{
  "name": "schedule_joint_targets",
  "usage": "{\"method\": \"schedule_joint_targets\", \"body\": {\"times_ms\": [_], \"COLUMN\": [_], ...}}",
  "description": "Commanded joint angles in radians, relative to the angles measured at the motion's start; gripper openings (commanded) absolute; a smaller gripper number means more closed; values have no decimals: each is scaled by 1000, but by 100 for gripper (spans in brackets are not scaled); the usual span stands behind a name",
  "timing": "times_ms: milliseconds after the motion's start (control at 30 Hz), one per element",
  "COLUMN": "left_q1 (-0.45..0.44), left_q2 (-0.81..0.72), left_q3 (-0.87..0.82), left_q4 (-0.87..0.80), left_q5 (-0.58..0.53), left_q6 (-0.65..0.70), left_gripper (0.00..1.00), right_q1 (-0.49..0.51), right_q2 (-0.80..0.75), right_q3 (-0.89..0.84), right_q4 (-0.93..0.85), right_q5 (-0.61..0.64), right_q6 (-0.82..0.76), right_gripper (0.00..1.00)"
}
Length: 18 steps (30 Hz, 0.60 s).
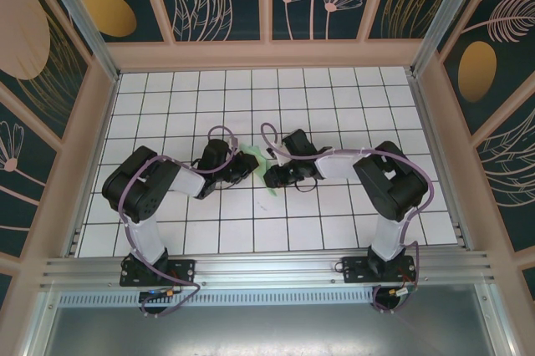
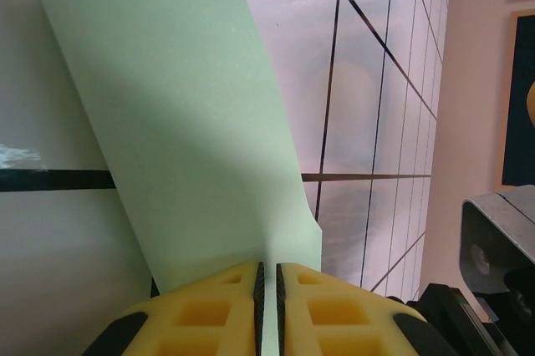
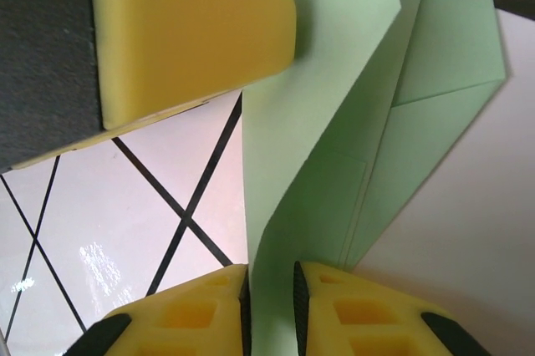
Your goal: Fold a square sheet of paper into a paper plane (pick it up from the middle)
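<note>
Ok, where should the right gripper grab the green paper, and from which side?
The narrow strip of the square sheet of paper, from the side opposite the left gripper, which pinches another edge. That strip looks lifted off the tiles, so the right gripper can straddle it.

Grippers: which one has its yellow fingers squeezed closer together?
The left gripper: its fingers nearly meet, pinching the green paper. The right gripper leaves a wider gap.

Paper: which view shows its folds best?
Right wrist: the paper shows its creases and layered flaps up close. Left wrist shows one plain strip entering the fingers; top view, a small green patch.
</note>
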<state>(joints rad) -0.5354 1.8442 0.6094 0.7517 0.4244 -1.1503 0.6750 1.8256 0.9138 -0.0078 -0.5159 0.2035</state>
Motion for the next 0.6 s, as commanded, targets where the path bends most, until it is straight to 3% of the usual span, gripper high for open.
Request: {"method": "schedule_joint_targets", "body": {"times_ms": [0, 267, 333, 567], "left_q1": [-1, -1, -1, -2], "left_q2": [-7, -5, 3, 11], "left_q3": [-14, -8, -4, 7], "left_q4": [10, -23, -32, -35], "left_q5": [-21, -18, -15, -4], "left_q6": [-4, 21, 26, 33], "left_gripper": [16, 15, 15, 15], "right_q1": [-9, -18, -30, -57], "right_q2": [-25, -53, -60, -24], "right_q3": [-19, -43, -47, -49], "right_q4": [40, 70, 76, 69], "right_q5": [-14, -70, -98, -121], "right_q6": [-1, 25, 27, 25], "right_gripper": [22, 25, 17, 11]}}
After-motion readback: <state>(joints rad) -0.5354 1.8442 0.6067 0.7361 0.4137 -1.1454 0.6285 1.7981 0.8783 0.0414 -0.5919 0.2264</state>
